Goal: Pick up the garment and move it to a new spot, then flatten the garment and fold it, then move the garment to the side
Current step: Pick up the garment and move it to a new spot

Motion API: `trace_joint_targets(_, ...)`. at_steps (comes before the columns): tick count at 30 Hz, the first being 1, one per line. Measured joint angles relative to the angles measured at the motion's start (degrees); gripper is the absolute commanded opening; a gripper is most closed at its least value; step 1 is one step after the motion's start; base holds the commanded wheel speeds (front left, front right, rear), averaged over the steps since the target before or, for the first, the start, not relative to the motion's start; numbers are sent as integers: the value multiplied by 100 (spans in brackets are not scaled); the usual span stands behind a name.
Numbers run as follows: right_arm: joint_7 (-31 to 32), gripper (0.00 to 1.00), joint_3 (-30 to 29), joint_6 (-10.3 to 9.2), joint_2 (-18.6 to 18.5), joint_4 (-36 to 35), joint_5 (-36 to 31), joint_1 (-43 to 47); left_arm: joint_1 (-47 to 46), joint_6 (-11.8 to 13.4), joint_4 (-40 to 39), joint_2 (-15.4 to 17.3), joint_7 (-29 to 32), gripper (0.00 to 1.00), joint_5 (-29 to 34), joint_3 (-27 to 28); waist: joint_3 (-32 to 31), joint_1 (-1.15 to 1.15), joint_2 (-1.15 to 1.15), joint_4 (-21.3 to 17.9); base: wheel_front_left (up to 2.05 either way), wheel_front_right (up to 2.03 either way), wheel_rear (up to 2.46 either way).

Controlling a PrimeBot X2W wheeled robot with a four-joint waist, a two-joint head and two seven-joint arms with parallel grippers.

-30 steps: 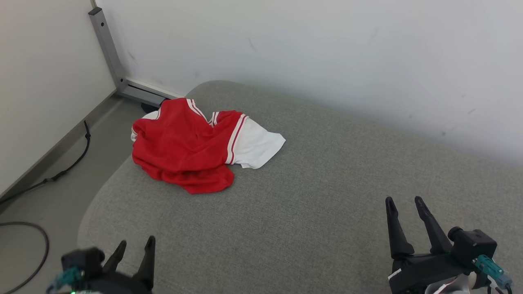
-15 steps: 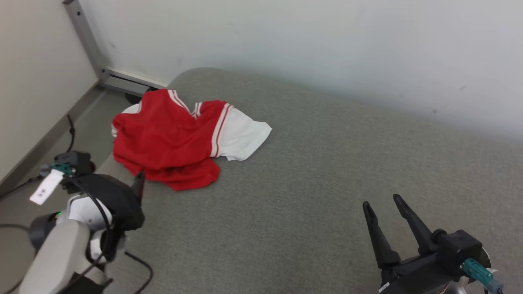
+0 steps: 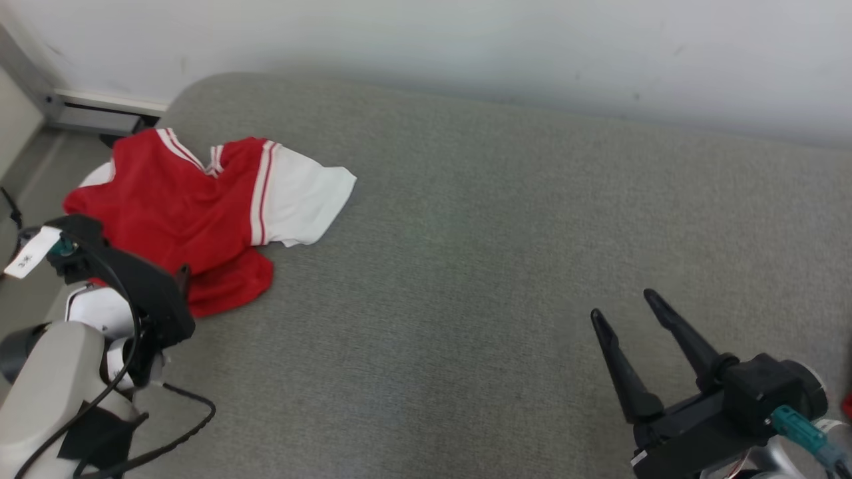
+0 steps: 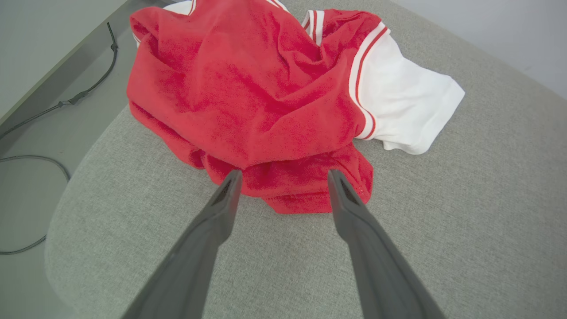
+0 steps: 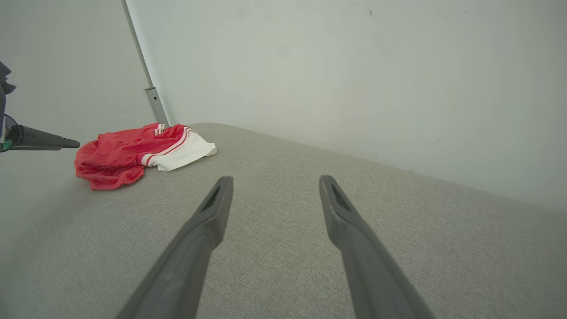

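Garment [image 3: 193, 213] in sight from the head: a red top with white, red-striped sleeves, lying crumpled on the far left corner of the grey cushion [image 3: 466, 279], close to the wall [image 3: 466, 33]. Our pale left forearm [image 3: 46, 379] comes in at the near left, and its dark wrist overlaps the cloth's near edge. At the near right, the right gripper [image 3: 622, 303] hovers over bare cushion, well apart from the garment, fingers spread and empty.

Over to the left wrist: the left gripper [image 4: 283, 177] is spread wide too, with nothing clasped. Its two tips are right over the near red hem, and we cannot tell whether they touch it. A black cable [image 4: 74, 98] trails across the floor [image 4: 26, 186] to the left.

From the right wrist, we see the garment far off to the left, with the left gripper pointing at it from the left edge.
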Motion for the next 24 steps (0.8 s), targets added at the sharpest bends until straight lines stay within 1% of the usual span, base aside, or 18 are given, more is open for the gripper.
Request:
trace_joint_targets(7,254,100,-170,-1,-181,-341,-36,-104,-488,45,353,-43,4,100,209,-66,523,0,0,-290,0,0,0)
trace_joint_targets(12,365,100,-191,-7,-205,-397,-37,-229,-685,97,803,124,-38,100,683,-174,827,1,1,-437,0,0,0)
trace_joint_targets(15,455,100,-201,-7,-233,-410,-37,-235,-748,97,1017,183,-86,100,800,-176,919,1,1,-523,0,0,0)
trace_joint_targets(21,560,100,-270,-9,-288,-531,-37,-222,-859,97,1303,176,-163,100,821,-148,1001,0,1,-580,0,0,0)
trace_joint_targets(22,580,100,-272,-10,-289,-546,-37,-222,-865,97,1340,168,-163,93,820,-136,1003,0,0,-583,0,0,0)
trace_joint_targets(23,601,100,-275,-14,-291,-563,-37,-221,-865,97,1383,159,-163,45,821,-130,1005,-1,0,-585,0,0,0)
trace_joint_targets(24,604,100,-276,-15,-291,-575,-37,-218,-865,97,1427,148,-191,0,821,-130,1007,-1,0,-586,0,0,0)
